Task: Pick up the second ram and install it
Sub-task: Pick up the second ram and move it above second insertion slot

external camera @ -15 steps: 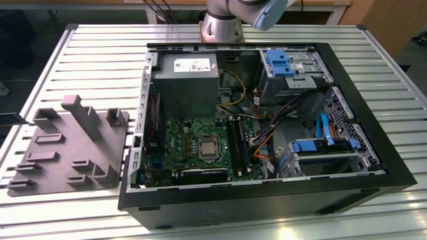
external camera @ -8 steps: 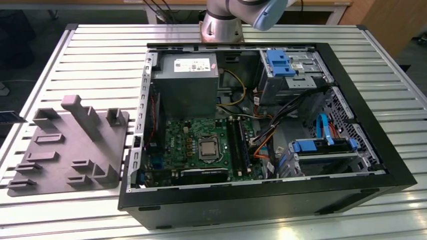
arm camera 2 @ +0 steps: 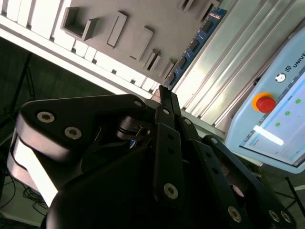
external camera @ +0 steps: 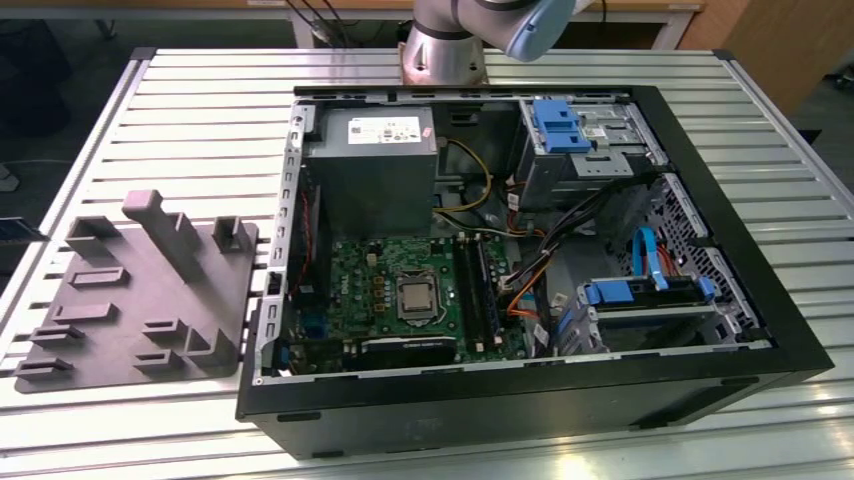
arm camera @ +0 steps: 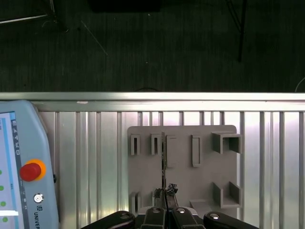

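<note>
On the slatted metal surface (external camera: 174,90), the open computer case (external camera: 534,415) is seen in the exterior view, with its long black memory sockets (external camera: 477,285) lying just beside the processor (external camera: 416,296). In both wrist views a gray fixture (arm camera: 200,183) is seen near the edge of the surface, and a teach pendant (arm camera: 24,143) lies beside it. The second ram (arm camera 2: 194,45) is found over this fixture. Its near end meets the tips of the jaws, which are drawn almost together and appear to pinch it. The stick is judged to be carried rather than seated in a slot, because the two wrist views set it against different parts of the fixture, but this cannot be confirmed.

For the pick-up to be done well, the pinch should be held firm and square. The stick should be held straight in line with the jaws and kept clear of the raised blocks, so that it is not twisted or caught.

The arm (external camera: 454,40) is based behind the case. The wrist is held well above the fixture, with the jaws pointing down at it.
</note>
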{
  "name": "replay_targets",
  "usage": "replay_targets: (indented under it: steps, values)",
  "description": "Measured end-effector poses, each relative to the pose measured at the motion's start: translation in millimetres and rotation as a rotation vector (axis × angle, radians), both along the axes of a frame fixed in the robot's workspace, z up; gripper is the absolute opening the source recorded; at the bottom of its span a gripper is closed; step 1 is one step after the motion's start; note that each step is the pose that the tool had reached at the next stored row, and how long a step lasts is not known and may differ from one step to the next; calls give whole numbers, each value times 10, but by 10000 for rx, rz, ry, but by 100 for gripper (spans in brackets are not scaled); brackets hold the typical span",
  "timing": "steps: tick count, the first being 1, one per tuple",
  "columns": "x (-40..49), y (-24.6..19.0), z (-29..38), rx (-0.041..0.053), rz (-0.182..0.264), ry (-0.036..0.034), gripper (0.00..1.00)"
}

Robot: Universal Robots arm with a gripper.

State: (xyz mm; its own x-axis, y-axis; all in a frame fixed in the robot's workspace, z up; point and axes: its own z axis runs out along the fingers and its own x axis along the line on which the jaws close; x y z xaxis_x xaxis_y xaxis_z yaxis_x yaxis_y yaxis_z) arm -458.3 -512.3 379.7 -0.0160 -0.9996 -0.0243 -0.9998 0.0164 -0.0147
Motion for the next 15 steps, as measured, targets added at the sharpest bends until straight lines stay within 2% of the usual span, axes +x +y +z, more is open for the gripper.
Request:
replay_targets:
  steps: [15]
  values:
    - [-22, 7, 108, 0, 0, -49, 12]
